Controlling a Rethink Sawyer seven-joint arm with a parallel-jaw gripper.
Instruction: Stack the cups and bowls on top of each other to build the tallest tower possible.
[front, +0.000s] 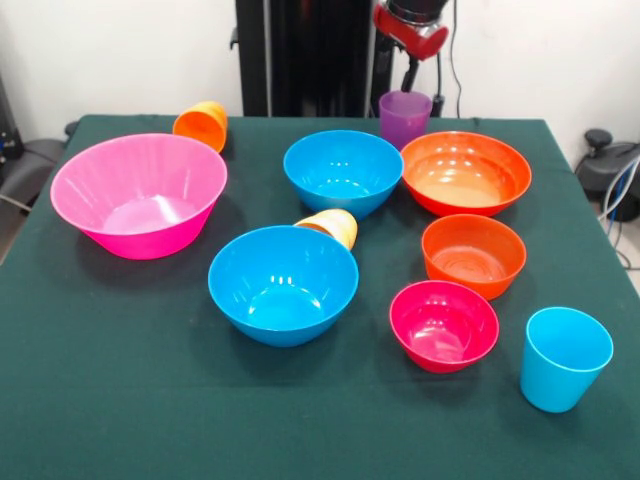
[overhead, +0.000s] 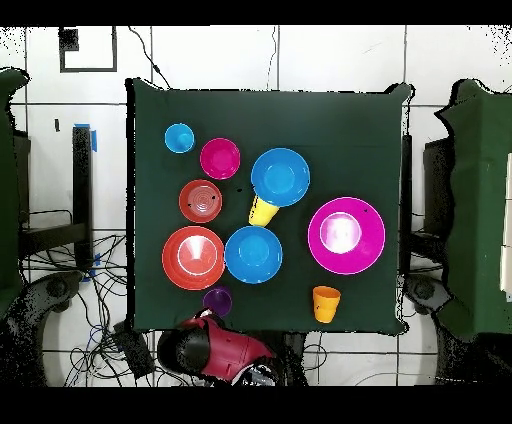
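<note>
translucent purple cup (front: 404, 118) upright, unstacked

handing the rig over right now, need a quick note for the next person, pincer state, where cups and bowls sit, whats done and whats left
Pincer: drawn back at the table edge above the purple cup; open or shut cannot be told.
Cups: purple cup and light blue cup stand upright; orange cup and yellow-orange cup lie on their sides, the latter against the nearer blue bowl.
Bowls: pink bowl, second blue bowl, wide orange-red bowl, small orange bowl and magenta bowl all sit separately on the table.
Done: nothing stacked.
Left: the whole tower.
</note>
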